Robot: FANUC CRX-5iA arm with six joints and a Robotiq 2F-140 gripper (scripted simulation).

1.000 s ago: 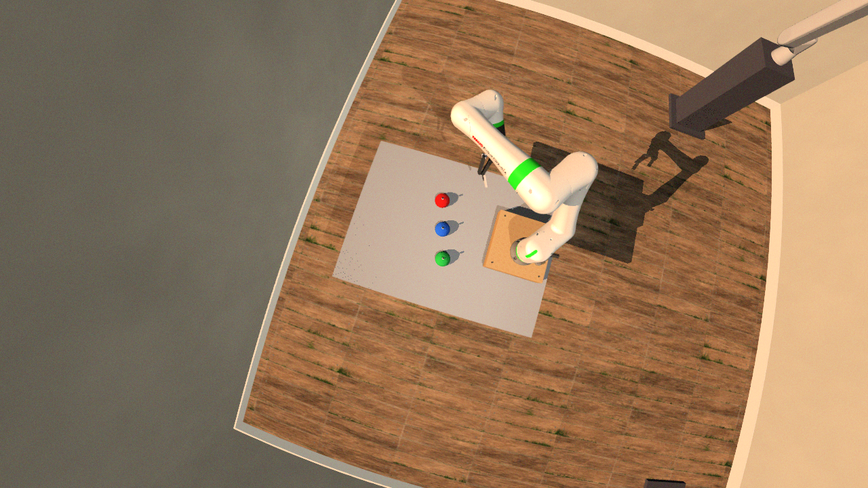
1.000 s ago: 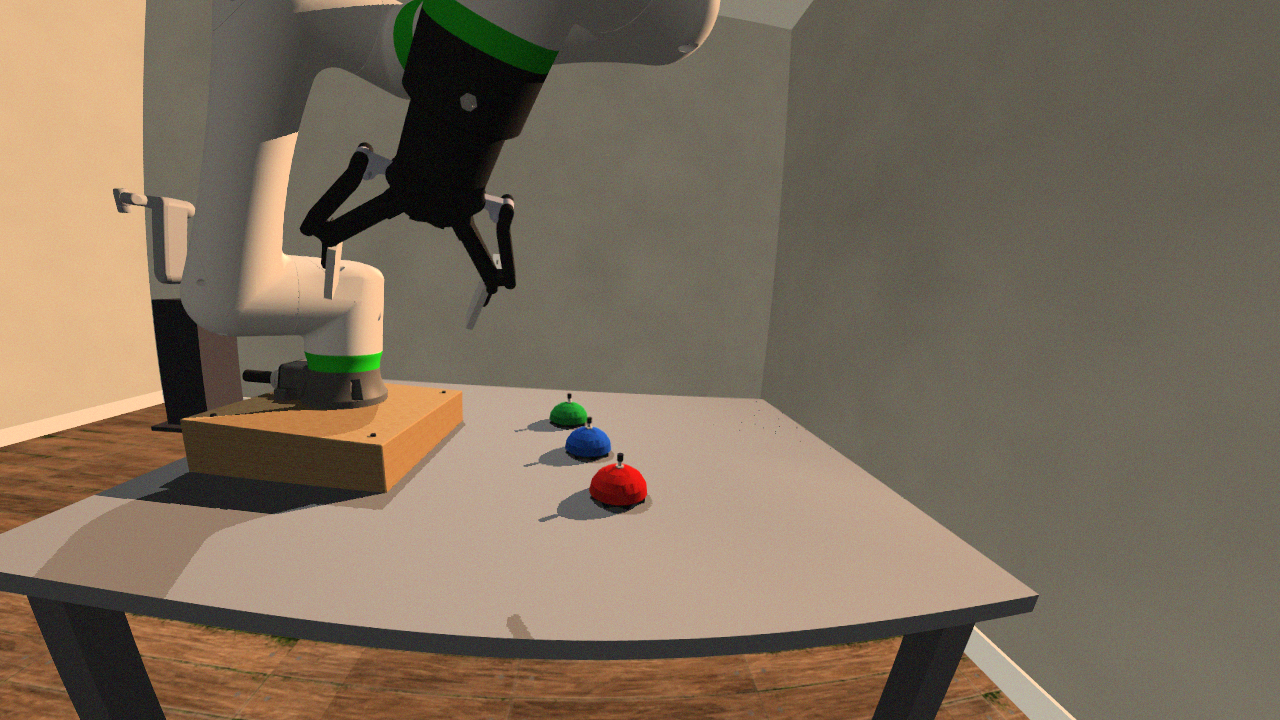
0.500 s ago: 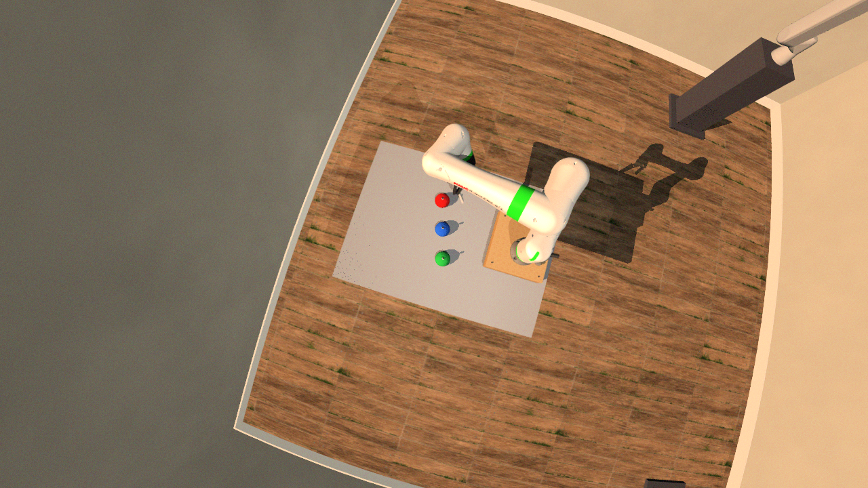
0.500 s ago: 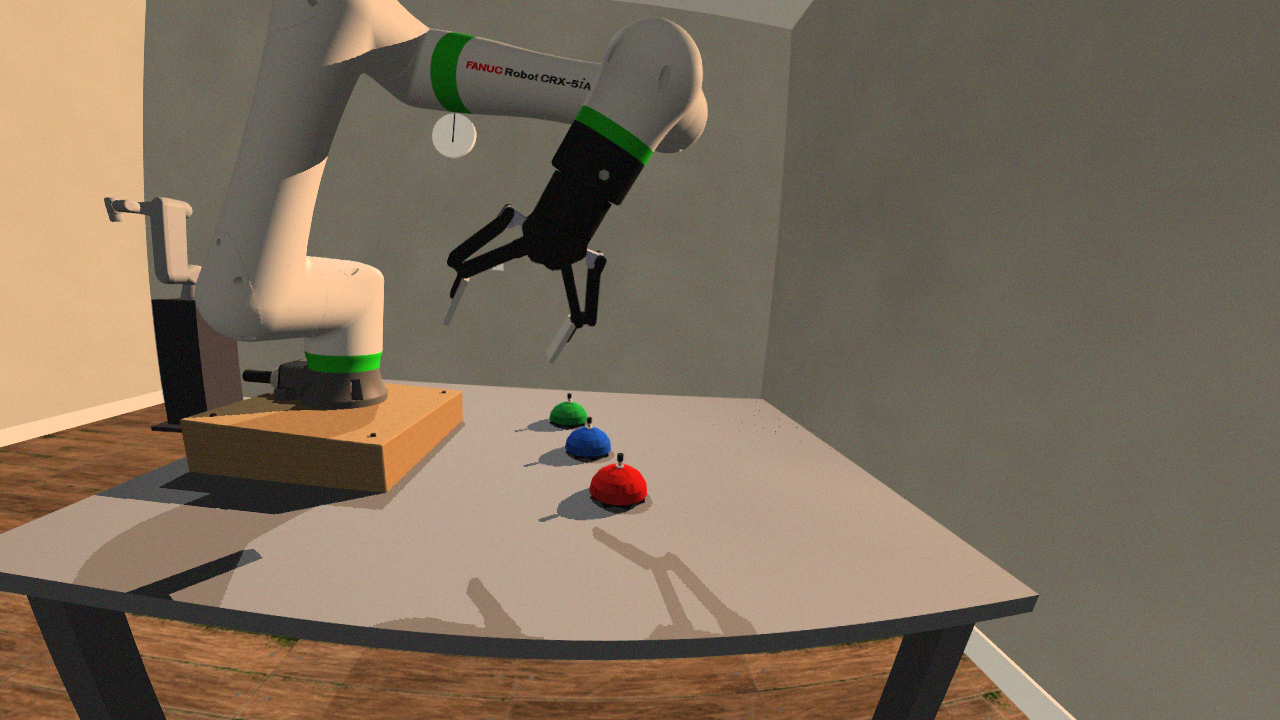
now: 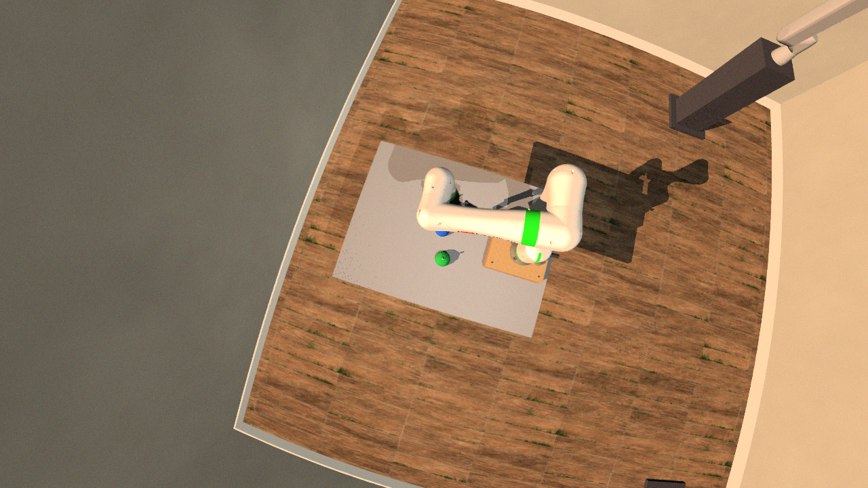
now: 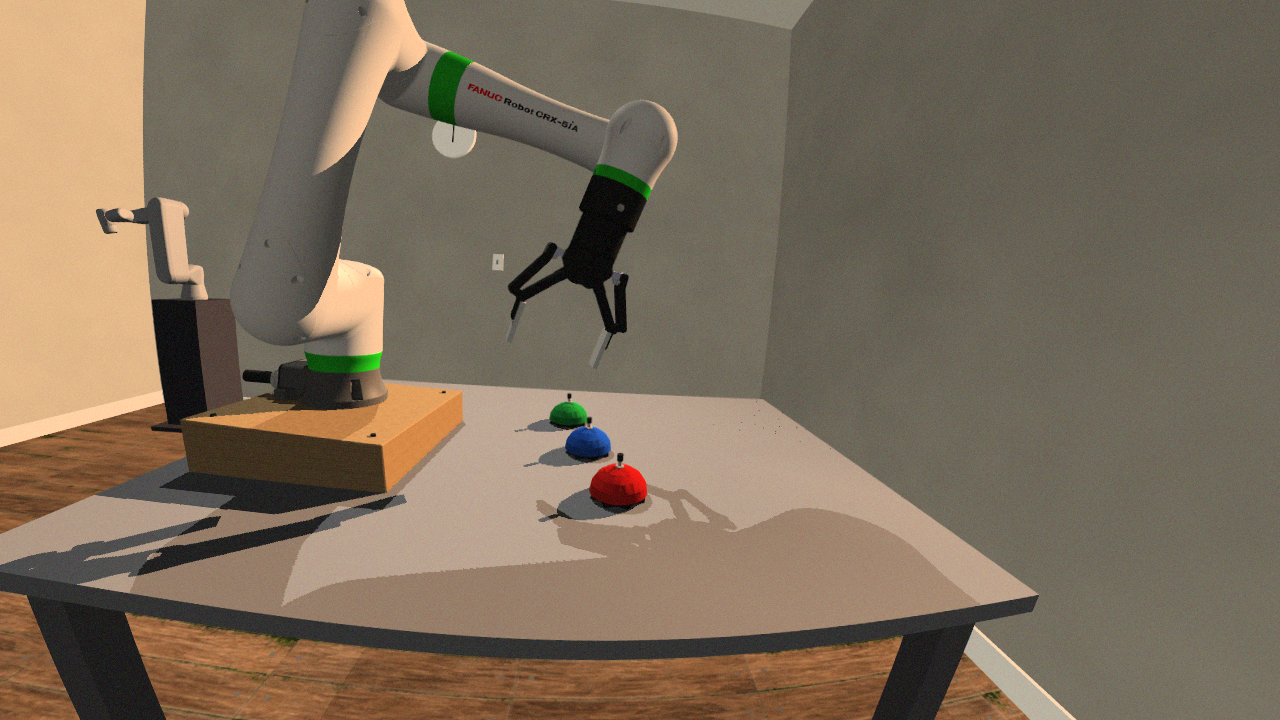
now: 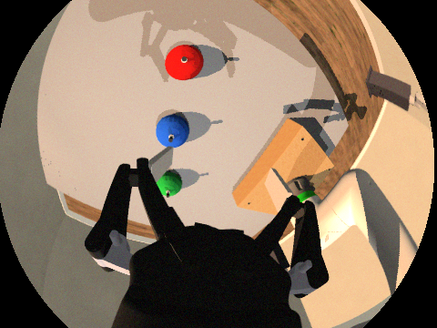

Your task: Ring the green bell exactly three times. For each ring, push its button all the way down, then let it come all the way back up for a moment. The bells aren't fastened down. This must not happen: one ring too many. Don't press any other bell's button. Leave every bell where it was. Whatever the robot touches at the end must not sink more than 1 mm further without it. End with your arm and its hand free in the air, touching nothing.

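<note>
1. Green bell [image 5: 441, 258], top view: it sits alone on the grey counter [image 5: 388, 272], apart from the wrist, which hides the fingers and most of the other bells; only a blue sliver [image 5: 441, 232] shows under the forearm. No container shows in any view.

2. Exterior view: the fingers [image 6: 559, 335] hang spread wide with nothing between them, well above the row of bells. The green bell [image 6: 568, 413] lies below them and is the farthest in the row, the blue bell [image 6: 588, 442] next, the red bell [image 6: 617, 484] nearest the camera. Each is a low dome with a thin dark button stem on top. I judge the dome rigid and light enough to slide, so it should not be gripped; only the stem should be pressed, straight down, with one fingertip.

3. Wrist view: the green bell [image 7: 169, 182] appears just beside one finger [image 7: 152, 200], partly hidden by it, with the blue bell [image 7: 171, 130] and red bell [image 7: 184, 62] beyond. The neighbouring stem stands close, so a wide spread risks brushing it.
</note>
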